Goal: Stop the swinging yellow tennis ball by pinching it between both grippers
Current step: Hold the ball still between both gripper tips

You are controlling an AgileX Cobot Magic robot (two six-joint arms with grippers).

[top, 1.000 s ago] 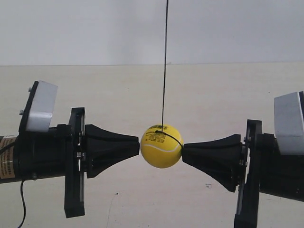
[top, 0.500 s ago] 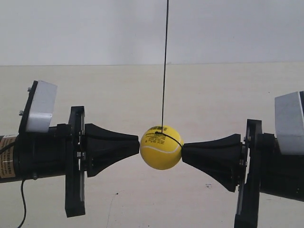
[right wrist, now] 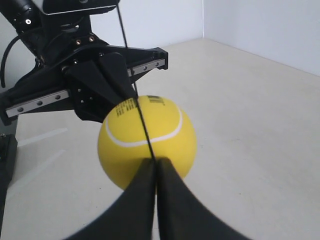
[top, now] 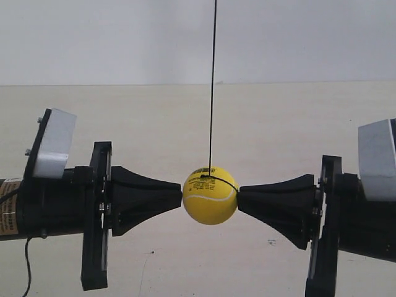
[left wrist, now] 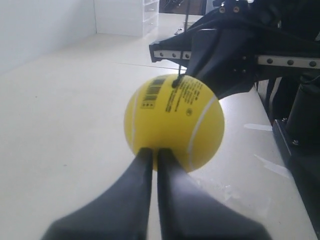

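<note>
Two grippers [top: 180, 197] [top: 239, 197] against yellow tennis ball [top: 210, 197]

I see hand at ext. view's left [top: 178, 197] dropped a bit vs 1 s ago, tip now level w/ ball centre, yellow tennis ball [top: 210, 199] slightly lower, string [top: 211, 93] closer to vertical

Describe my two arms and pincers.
Both the matte black wedge-jawed left pincer and right pincer taper to narrow tips, ahead of flat black plates. Each arm carries a grey-white block. The arm at the exterior view's left bears a tan label and a thin black cable.
</note>
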